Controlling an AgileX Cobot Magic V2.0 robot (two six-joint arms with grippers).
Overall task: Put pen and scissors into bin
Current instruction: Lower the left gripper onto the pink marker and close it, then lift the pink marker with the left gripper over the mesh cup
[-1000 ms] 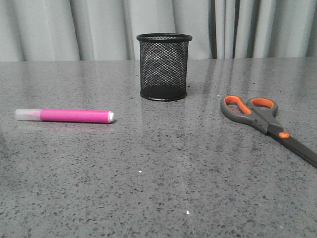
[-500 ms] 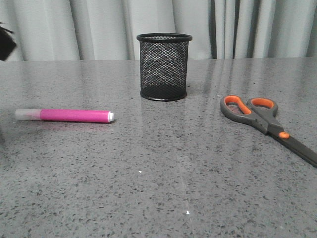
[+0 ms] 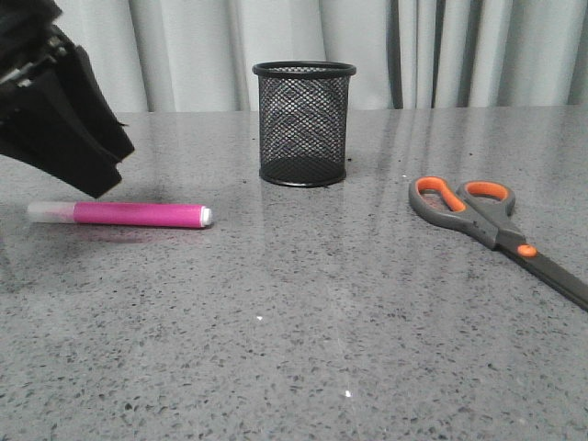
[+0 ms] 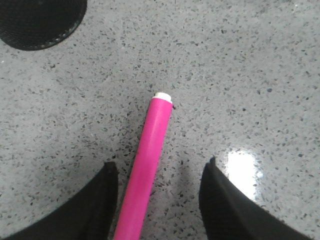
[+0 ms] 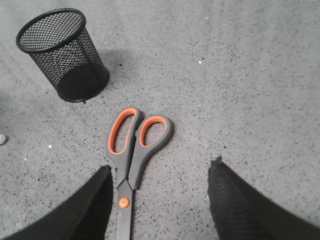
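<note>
The pink pen (image 3: 138, 214) lies flat on the grey table at the left, clear cap to the left, white end to the right. My left gripper (image 4: 160, 170) is open above it, and the pen (image 4: 150, 160) passes between its fingers, nearer one of them. The left arm (image 3: 55, 110) hangs over the pen's cap end. The scissors (image 3: 487, 225) lie shut at the right, handles toward the bin. My right gripper (image 5: 160, 172) is open above the scissors (image 5: 131, 155), the pivot between its fingers. The black mesh bin (image 3: 304, 123) stands upright at the back middle and looks empty.
Grey curtains hang behind the speckled table (image 3: 303, 331). The bin also shows in the left wrist view (image 4: 40, 22) and in the right wrist view (image 5: 62, 55). A bright reflection (image 4: 242, 165) lies on the table by the left fingers.
The left arm has come into the front view from the upper left and dropped over the pen's cap end. Pen, scissors and bin have not moved.
</note>
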